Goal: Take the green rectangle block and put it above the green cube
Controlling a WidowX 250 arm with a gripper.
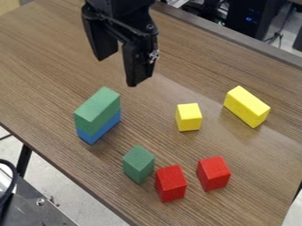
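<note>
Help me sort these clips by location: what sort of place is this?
Probably a robotics lab: a black end effector hangs over a wood-grain table with coloured blocks, and beyond the table's far edge stands what looks like a computer case with blue lights.

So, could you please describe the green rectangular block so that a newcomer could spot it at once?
On the brown wooden table, look to the left of the view for a blue block. The long green block lies directly on top of it. Unlike the green cube, it is oblong and raised off the table.
</note>
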